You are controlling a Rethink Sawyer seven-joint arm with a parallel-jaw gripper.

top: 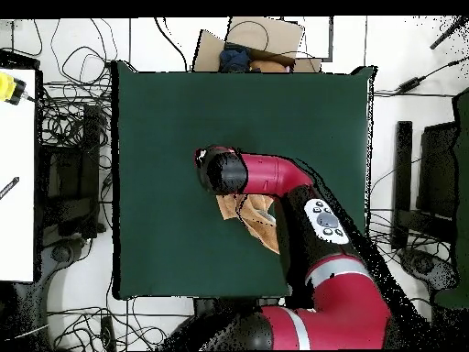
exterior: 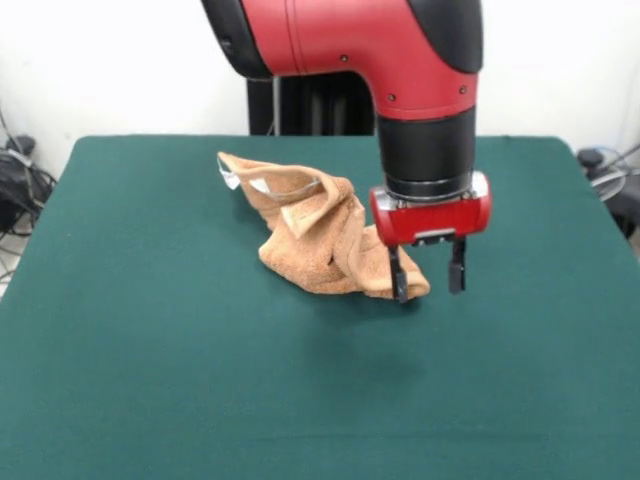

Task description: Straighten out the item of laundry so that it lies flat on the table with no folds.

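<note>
The item of laundry (exterior: 318,228) is a light orange-tan towel, crumpled into a twisted heap with several folds, a little behind the middle of the green table (exterior: 150,350). A white-grey tag (exterior: 262,185) shows near its far left corner. My gripper (exterior: 428,272) hangs open at the heap's right end. One finger (exterior: 398,276) stands in front of the towel's right tip, and the other is over bare cloth. In the overhead view the arm (top: 302,206) covers most of the towel (top: 249,216), and the gripper is hidden under the wrist.
Cables and equipment (top: 69,174) lie on the floor beside the table (top: 165,119). A cardboard box (top: 252,41) sits past one table edge, and a white desk (top: 16,174) stands at the side. More cables (exterior: 18,185) show at the table's left.
</note>
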